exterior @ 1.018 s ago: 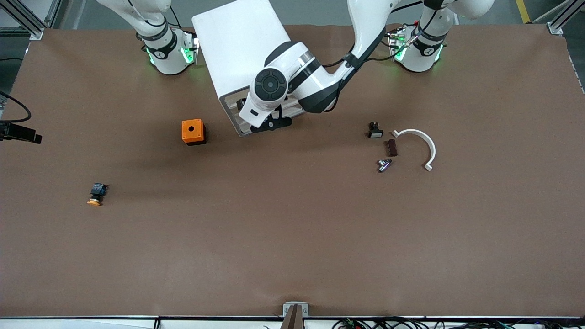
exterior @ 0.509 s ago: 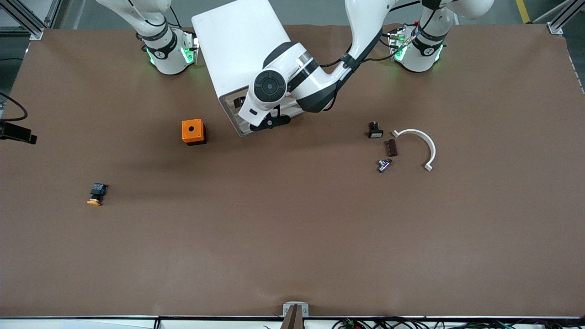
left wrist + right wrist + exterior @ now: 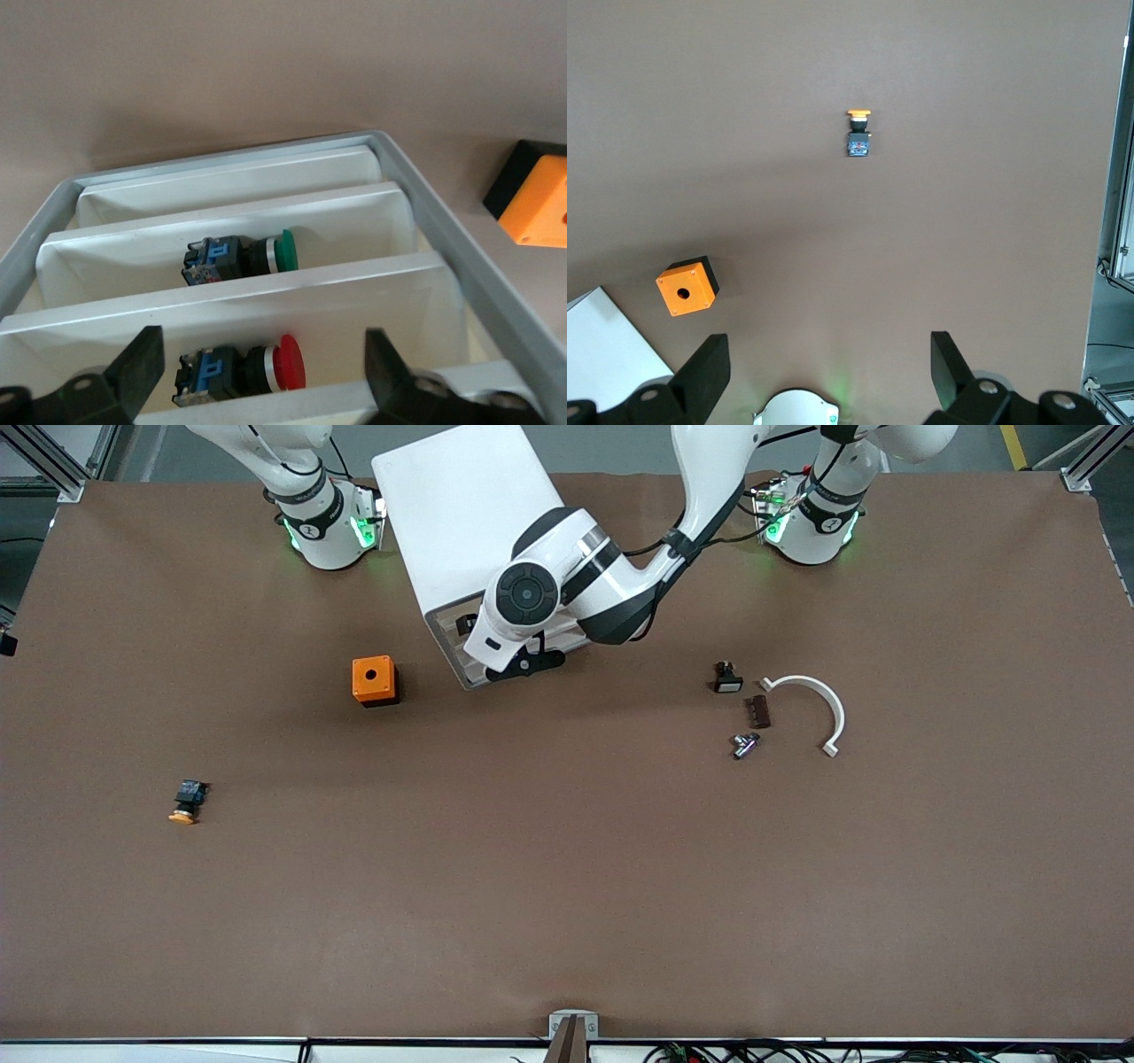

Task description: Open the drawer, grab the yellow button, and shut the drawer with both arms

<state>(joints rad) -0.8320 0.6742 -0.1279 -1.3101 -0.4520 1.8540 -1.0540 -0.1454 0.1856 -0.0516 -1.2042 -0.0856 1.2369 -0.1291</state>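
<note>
The white cabinet stands between the arm bases, and its drawer fronts all sit flush in the grey frame. I cannot tell the top drawer apart. My left gripper is at the cabinet's front, open and empty, its fingers spread over the fronts. The orange-capped button lies on the table toward the right arm's end, nearer the camera than the orange cube; it also shows in the right wrist view. My right gripper is open and empty, high over that end.
A green-capped button and a red-capped one lie in two drawers. The orange cube stands near the cabinet. A black part, brown piece, metal fitting and white curved clip lie toward the left arm's end.
My right gripper has moved off the edge of the front view. My left gripper has stayed at the cabinet front. The button has not moved.
</note>
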